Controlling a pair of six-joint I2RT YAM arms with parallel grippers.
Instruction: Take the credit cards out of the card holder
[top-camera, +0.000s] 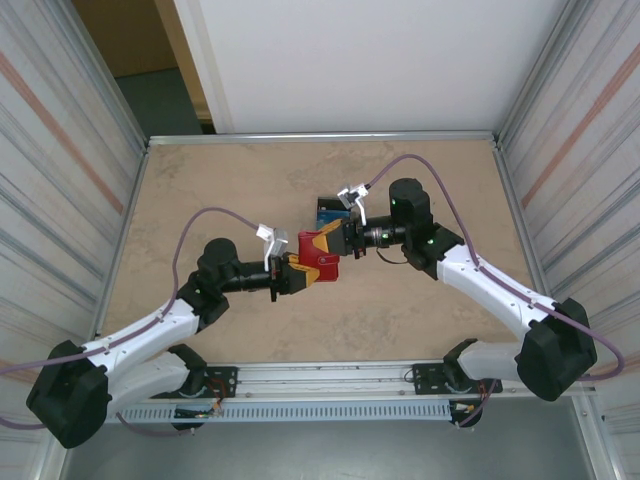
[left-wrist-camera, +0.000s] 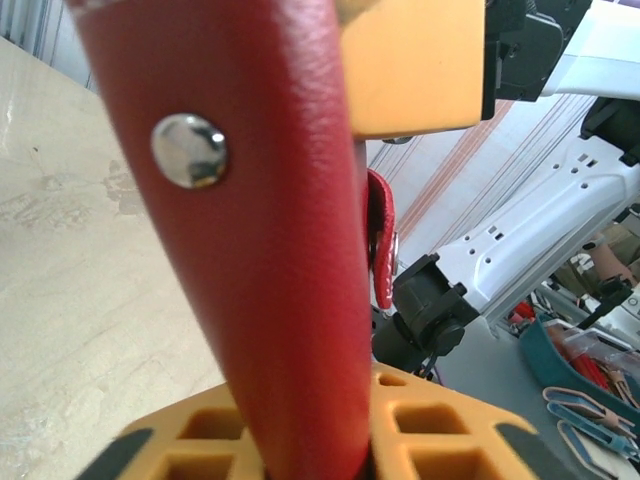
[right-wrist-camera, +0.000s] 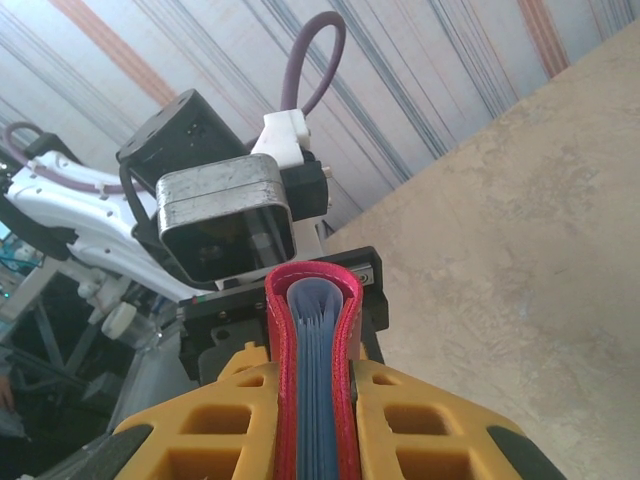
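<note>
Since both arms share one thing, start at the pinch: the right gripper (right-wrist-camera: 315, 410) has its yellow fingers (right-wrist-camera: 200, 420) pressed on either face of the card holder (right-wrist-camera: 312, 290), fold toward the cam. Pale blue layers (right-wrist-camera: 315, 380) are packed inside, sleeves or plastic, can't tell. The left gripper (left-wrist-camera: 310, 445) pinches the opp. end at lower centre of its view, w/ red leather running up past a snap stud (left-wrist-camera: 190, 150); no gap visible btw pads and leather.

In the top view the holder sits mid-frame, bridged btw the two grippers, and looks lifted off the table (top-camera: 230, 190).

Handling, my read: light, soft, floppy leather w/ slick sleeves; contents thin, stiff, slippery. Squeezing both faces prob. clamps them in, so better to hold one cover near the spine & take a card by its exposed edge.

What looks like an open blue box lies just above the holder, near the right wrist.

Room: open table at upper left & lower centre, side walls (top-camera: 60, 150) well apart. The arms crowd each other most.
</note>
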